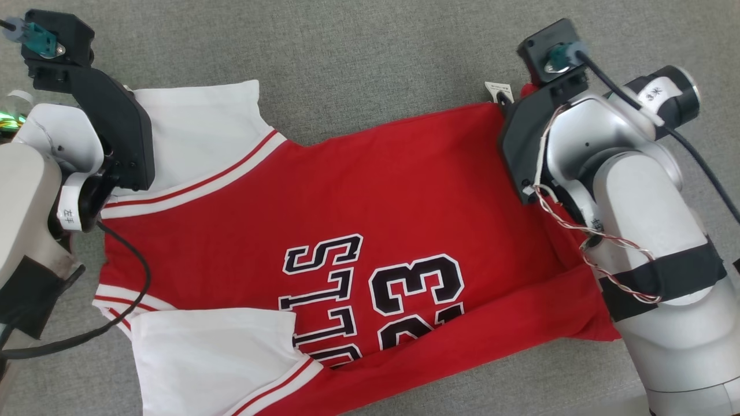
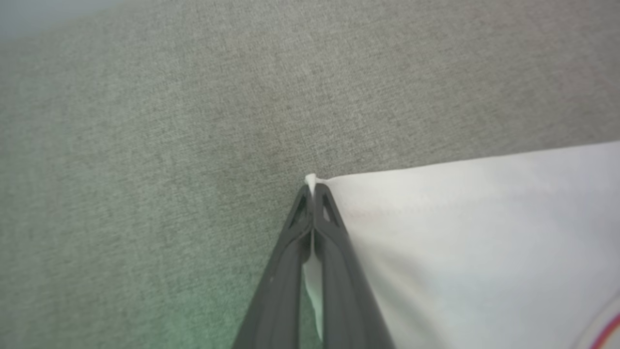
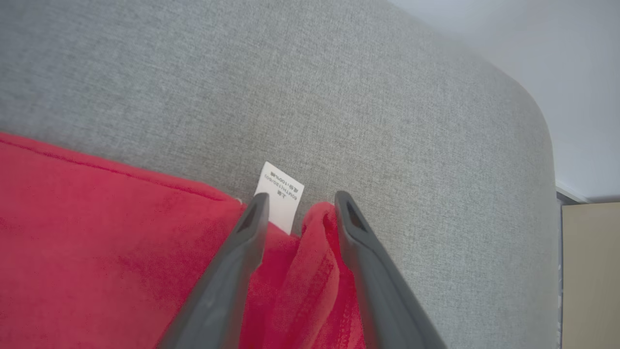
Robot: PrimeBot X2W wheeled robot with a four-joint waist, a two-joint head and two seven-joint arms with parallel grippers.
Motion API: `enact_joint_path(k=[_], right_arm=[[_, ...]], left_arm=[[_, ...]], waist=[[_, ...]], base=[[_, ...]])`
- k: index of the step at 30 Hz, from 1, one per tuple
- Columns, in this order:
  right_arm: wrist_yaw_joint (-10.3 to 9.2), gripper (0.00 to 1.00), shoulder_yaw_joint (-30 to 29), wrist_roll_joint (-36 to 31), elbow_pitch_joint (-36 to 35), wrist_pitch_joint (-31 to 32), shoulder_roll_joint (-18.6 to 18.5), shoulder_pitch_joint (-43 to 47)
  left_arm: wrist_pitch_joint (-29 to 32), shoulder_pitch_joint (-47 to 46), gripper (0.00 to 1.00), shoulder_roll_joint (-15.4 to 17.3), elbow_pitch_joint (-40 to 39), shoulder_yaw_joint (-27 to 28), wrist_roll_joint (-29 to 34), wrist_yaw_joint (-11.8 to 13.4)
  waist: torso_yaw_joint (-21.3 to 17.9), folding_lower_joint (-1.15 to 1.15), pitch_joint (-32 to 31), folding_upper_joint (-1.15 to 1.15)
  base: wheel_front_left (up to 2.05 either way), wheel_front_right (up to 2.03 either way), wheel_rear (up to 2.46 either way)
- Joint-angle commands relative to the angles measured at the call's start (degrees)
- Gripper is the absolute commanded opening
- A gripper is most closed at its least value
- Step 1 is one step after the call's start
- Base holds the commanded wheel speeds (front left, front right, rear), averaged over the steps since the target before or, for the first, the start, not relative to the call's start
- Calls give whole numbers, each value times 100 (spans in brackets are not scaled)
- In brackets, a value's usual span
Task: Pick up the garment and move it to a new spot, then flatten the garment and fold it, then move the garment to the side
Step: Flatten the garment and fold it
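Observation:
The garment (image 1: 370, 190) is a red jersey with white sleeves and black-and-white lettering, spread on the grey surface. My left gripper (image 2: 312, 191) is shut on the corner of the upper white sleeve (image 2: 474, 232), at the garment's top left in the head view. Over the red hem corner, my right gripper (image 3: 300, 199) stands open, with a raised fold of red cloth (image 3: 317, 228) between its fingers. A small white label (image 3: 282, 196) pokes out at that corner. In the head view the left fingertips are hidden under the dark wrist housing.
A grey woven surface (image 1: 376, 52) lies under everything, and its rounded edge (image 3: 542, 131) runs close by on the right, with a beige panel (image 3: 591, 271) beyond. A black cable (image 1: 141, 277) from my left arm hangs over the garment's left edge. The second white sleeve (image 1: 208, 352) lies at the bottom.

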Motion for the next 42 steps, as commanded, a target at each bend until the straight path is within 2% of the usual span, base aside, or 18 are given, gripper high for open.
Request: enact_joint_path(k=[1, 2, 4, 5, 6, 7, 10, 11, 13, 14, 15, 16, 19, 26, 33, 38, 42], right_arm=[[-12, 68, 51, 19, 66, 119, 38, -8], [-12, 66, 74, 22, 86, 209, 26, -18], [-12, 70, 94, -5, 105, 337, -29, -82], [-12, 62, 99, -44, 100, 386, -43, -103], [-12, 48, 101, -68, 91, 429, -40, -101], [-12, 46, 107, -72, 76, 469, -30, -89], [-12, 50, 148, -53, 79, 612, -55, -86], [-12, 55, 157, -53, 79, 656, -73, -94], [-12, 55, 170, -50, 99, 733, -109, -106], [-12, 52, 176, -30, 105, 733, -114, -116], [-12, 16, 176, -9, 112, 737, -123, -131], [-12, 0, 164, 7, 111, 723, -128, -131], [-12, 0, -103, 0, 45, 520, -82, -122], [-12, 0, -1388, 263, -71, -179, 369, 410], [-12, 0, -2020, 594, -378, -648, 571, 906], [-12, 0, -2760, 456, -357, -1036, 877, 1037], [-12, 0, -2963, 426, -232, -1224, 1012, 1061]], left_arm=[[68, 240, 0, 27, 156, -97, -41, 15], [64, 256, 0, 19, 154, -99, -49, 17], [64, 276, 0, -6, 141, -112, -63, 31], [58, 283, 0, -13, 136, -113, -67, 36], [55, 285, 0, -13, 139, -114, -69, 34], [53, 289, 0, -10, 144, -117, -69, 30], [45, 296, 0, -2, 157, -130, -71, 22], [44, 294, 0, -4, 159, -134, -74, 21], [54, 282, 0, -12, 161, -144, -80, 20], [57, 272, 0, -18, 161, -150, -83, 19], [62, 259, 0, -20, 158, -160, -87, 18], [54, 251, 0, -15, 152, -162, -84, 18], [-35, 214, 0, 23, 133, -135, -73, -11], [-391, 338, 0, 98, 102, 16, -156, -47], [-929, 470, 0, 135, -132, 198, -209, -55], [-1363, 645, 0, 180, -140, 344, -225, -3], [-1668, 776, 0, 156, -97, 443, -261, -13]], waist=[[4, 0, -10, 0], [6, 0, -19, 0], [12, 0, -28, 0], [13, 0, -32, 0], [11, 0, -35, 0], [7, 0, -38, 0], [3, 0, -43, 0], [4, 0, -43, 0], [12, 0, -38, 0], [18, 0, -33, 0], [28, 0, -22, 0], [34, 0, -14, 0], [53, 0, 13, 0], [135, 0, -41, 0], [169, 0, -151, 0], [232, 0, -245, 0], [302, 0, -350, 0]], base=[[0, 0, 0], [0, 0, 0], [0, 0, 0], [0, 0, 0], [0, 0, 0], [0, 0, 0], [0, 0, 0], [0, 0, 0], [0, 0, 0], [0, 0, 0], [0, 0, 0], [0, 0, 0], [0, 0, 0], [0, 0, 0], [0, 0, 0], [0, 0, 0], [0, 0, 0]])
